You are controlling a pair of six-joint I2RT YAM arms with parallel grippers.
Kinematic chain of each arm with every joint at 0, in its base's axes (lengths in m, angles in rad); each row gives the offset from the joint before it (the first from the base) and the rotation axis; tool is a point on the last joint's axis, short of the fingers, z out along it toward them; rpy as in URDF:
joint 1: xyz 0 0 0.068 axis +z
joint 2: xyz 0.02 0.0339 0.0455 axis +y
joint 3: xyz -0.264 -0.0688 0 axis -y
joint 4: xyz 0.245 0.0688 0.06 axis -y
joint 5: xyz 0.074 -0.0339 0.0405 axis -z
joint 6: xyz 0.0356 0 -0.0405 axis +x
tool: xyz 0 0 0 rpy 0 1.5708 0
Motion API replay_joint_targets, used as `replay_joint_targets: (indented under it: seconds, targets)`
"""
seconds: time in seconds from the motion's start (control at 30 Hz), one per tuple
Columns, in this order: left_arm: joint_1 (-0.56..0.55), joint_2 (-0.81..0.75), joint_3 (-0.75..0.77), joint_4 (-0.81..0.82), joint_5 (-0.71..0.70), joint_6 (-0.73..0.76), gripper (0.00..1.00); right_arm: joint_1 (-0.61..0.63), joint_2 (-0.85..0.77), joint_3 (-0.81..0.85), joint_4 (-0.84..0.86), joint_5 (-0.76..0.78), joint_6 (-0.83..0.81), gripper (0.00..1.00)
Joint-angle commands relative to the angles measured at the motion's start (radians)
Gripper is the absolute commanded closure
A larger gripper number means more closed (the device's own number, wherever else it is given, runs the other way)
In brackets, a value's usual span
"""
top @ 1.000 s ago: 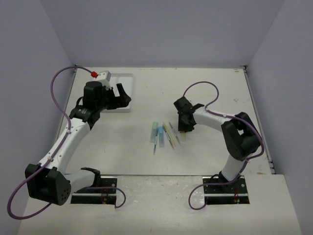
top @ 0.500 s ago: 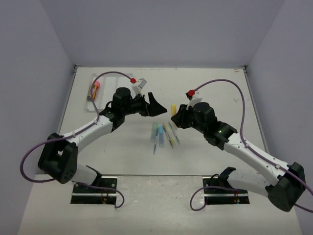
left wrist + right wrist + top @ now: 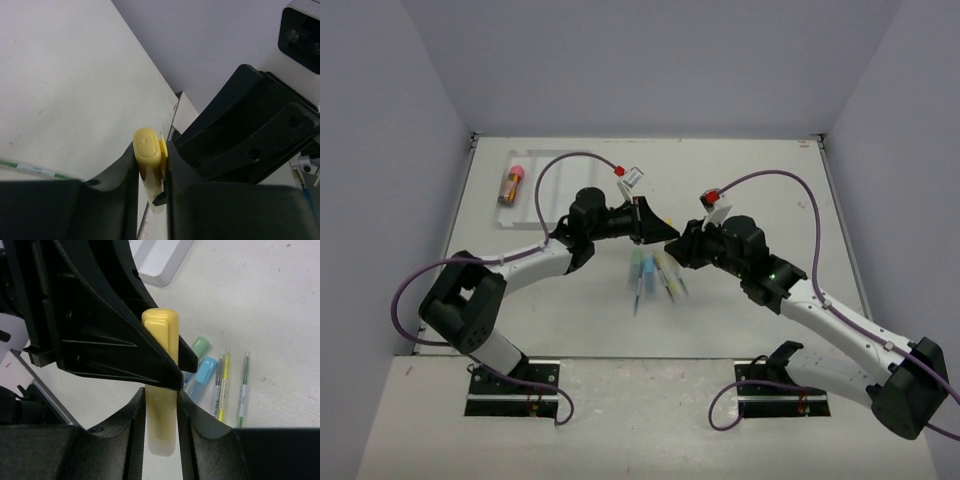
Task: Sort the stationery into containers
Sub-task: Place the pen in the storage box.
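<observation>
A yellow highlighter (image 3: 161, 425) hangs above the table between both arms. My right gripper (image 3: 161, 407) is shut on its pale body. My left gripper (image 3: 150, 161) is shut on its yellow cap end (image 3: 147, 150). In the top view the two grippers (image 3: 655, 228) (image 3: 682, 243) meet tip to tip above the table's middle and hide most of the highlighter. Below them lie a green highlighter (image 3: 637, 262), a blue highlighter (image 3: 647, 272) and thin pens (image 3: 668, 278). The white tray (image 3: 560, 180) sits at the far left, with the pink-capped tube (image 3: 511, 183) in it.
The left arm's purple cable (image 3: 536, 190) loops over the tray. In the right wrist view, the green highlighter (image 3: 200, 346), blue highlighter (image 3: 205, 371) and pens (image 3: 222, 385) lie right of the held one. A corner of the tray (image 3: 160, 260) shows at the top.
My left arm swung from the tray to the middle and its jaws closed on the yellow highlighter's cap. The right arm lifted the highlighter, then shifted only slightly.
</observation>
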Motion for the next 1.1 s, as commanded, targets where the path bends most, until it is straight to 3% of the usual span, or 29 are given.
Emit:
replay_joint_targets:
  seconds: [0.0, 0.07, 0.17, 0.23, 0.3, 0.37, 0.53, 0.67, 0.73, 0.87, 1.07]
  targets:
    - [-0.008, 0.023, 0.064, 0.031, 0.001, 0.0, 1.0, 0.002, -0.007, 0.019, 0.064, -0.034, -0.007, 0.99]
    - [0.001, 0.029, 0.153, -0.165, -0.052, 0.106, 1.0, 0.001, 0.003, 0.03, 0.038, 0.01, -0.007, 0.47]
    - [0.046, 0.055, 0.3, -0.47, -0.211, 0.263, 1.0, -0.002, 0.006, 0.03, -0.027, 0.101, 0.005, 0.16]
    - [0.129, 0.135, 0.483, -0.792, -0.39, 0.399, 1.0, -0.01, 0.005, 0.031, -0.088, 0.207, 0.013, 0.07]
    - [0.231, 0.244, 0.693, -1.048, -0.565, 0.476, 1.0, -0.012, 0.012, 0.048, -0.169, 0.262, 0.01, 0.06]
    - [0.298, 0.361, 0.867, -1.205, -0.661, 0.52, 1.0, -0.012, 0.015, 0.058, -0.205, 0.265, 0.005, 0.06]
    - [0.384, 0.583, 1.212, -1.43, -0.804, 0.594, 1.0, -0.014, 0.016, 0.056, -0.226, 0.252, -0.004, 0.06]
    - [0.433, 0.716, 1.329, -1.484, -0.826, 0.617, 1.0, -0.014, 0.045, 0.055, -0.229, 0.224, -0.004, 0.05]
    - [0.447, 0.74, 1.333, -1.471, -0.805, 0.628, 0.9, -0.012, 0.077, 0.063, -0.231, 0.186, 0.0, 0.06]
    - [0.451, 0.729, 1.287, -1.438, -0.791, 0.624, 0.44, -0.008, 0.15, 0.11, -0.257, 0.136, 0.05, 0.11]
    - [0.447, 0.562, 1.126, -1.341, -0.74, 0.584, 0.11, 0.1, 0.371, 0.298, -0.436, 0.272, 0.161, 0.38]
